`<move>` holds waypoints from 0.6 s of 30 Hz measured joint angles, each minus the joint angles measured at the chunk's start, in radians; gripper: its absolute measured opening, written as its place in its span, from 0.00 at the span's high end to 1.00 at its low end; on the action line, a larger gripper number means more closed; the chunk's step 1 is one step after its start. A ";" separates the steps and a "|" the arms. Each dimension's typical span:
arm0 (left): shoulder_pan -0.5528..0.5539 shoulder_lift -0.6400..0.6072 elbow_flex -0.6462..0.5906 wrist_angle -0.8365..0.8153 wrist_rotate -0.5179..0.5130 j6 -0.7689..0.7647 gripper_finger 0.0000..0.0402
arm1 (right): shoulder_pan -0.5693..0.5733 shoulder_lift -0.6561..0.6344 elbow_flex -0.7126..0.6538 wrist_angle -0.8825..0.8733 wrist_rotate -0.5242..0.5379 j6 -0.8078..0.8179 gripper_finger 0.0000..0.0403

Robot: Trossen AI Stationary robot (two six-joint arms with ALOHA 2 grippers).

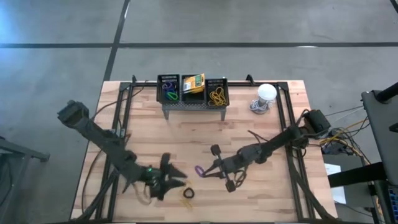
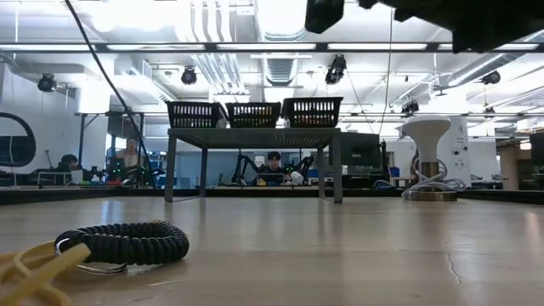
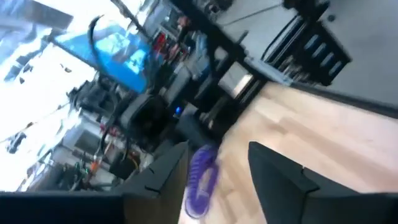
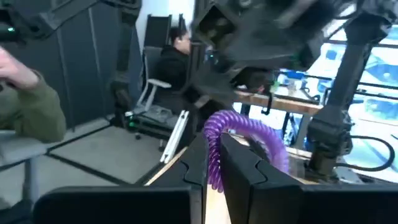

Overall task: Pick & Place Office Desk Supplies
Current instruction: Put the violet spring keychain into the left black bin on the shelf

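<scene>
Near the left claw (image 1: 176,178), black loop (image 1: 188,194) lies.

Grey concrete floor (image 1: 56,68) crossed by dark seams. Beyond the table: ceiling strip lights (image 2: 255,47), pale ducts, cluttered workbenches (image 2: 280,174). A seated person (image 4: 177,59) by dark partition panels (image 4: 93,62).
</scene>
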 joint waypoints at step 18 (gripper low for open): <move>0.214 0.068 0.001 -0.065 0.274 -0.225 0.51 | 0.002 0.014 -0.004 -0.007 0.010 -0.005 0.94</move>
